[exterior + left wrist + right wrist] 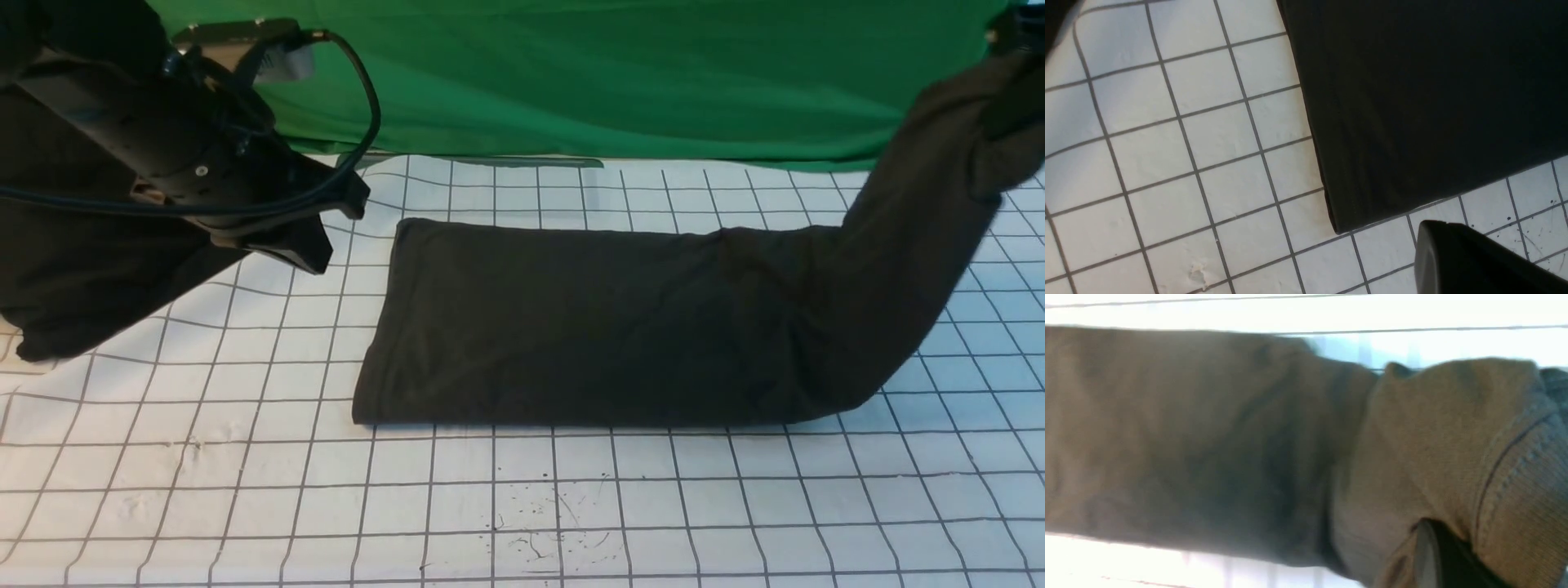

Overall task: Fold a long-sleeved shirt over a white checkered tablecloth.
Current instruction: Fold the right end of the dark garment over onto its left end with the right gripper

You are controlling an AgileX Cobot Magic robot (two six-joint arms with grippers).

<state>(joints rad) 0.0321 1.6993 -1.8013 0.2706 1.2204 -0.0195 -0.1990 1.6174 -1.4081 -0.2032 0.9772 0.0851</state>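
**A:** What could spoil it from here?

**B:** The shirt (588, 327) lies as a long folded band across the middle of the tablecloth (245, 490). Its left end is flat, and its right end is hauled up off the cloth toward the far right corner. I'd judge the next move is to carry that raised end over to the left. Nothing pins the flat part, so a pull could drag the whole band sideways and skew it. The layers could also slide apart and the fold land crooked.

**A:** And the grip itself?

**B:** The right gripper (1447, 559) is clenched on the bunched end of the shirt, with knit and a ribbed edge wrapped round its finger. A thick bunch in a narrow pinch could slip out partway.

**A:** The other one?

**B:** The left gripper (298, 245) hangs over the far left part of the tablecloth, apart from the shirt's left end. Its jaws are closed, holding nothing that I can see. Up there, it can't steady the band.
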